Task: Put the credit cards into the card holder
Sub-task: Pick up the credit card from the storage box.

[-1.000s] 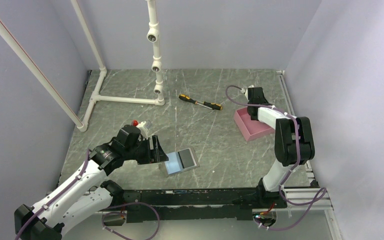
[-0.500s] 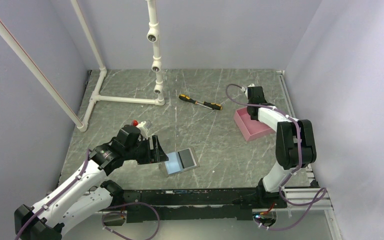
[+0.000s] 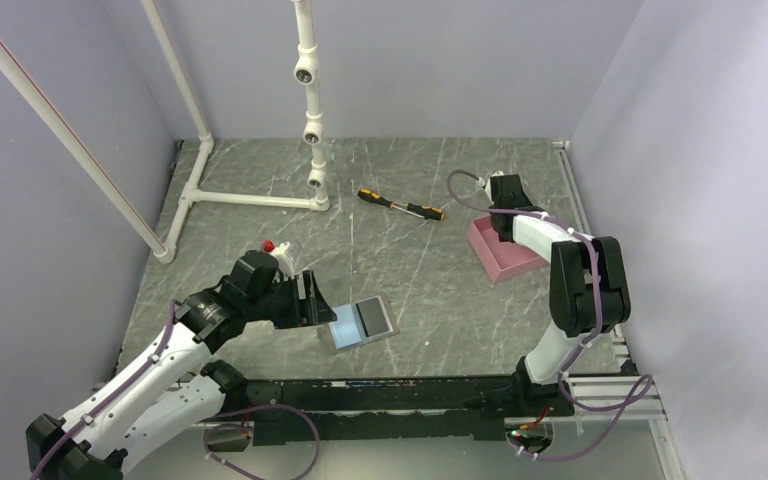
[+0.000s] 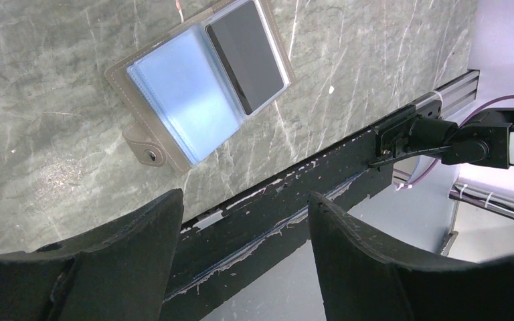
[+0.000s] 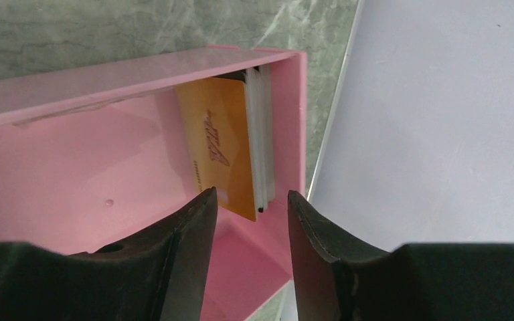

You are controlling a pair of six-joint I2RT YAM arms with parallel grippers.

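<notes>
Right pincer (image 5: 246, 200), parted and empty, hovers by cards (image 5: 224, 147) standing in the tray (image 5: 73, 87) corner; left pincer (image 4: 244, 221) gapes wide, open holder (image 4: 181, 107) ahead.

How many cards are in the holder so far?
1: a dark card in the open card holder, on the half away from its snap tab. Others may hide beneath it.

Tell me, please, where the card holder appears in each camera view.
Top external: card holder lies open, low centre, just right of the left end effector.
Left wrist: upper middle, lying open.
Right wrist: not in it.
Shared landmark: black rail along the near edge, seen in top external and left wrist.
</notes>
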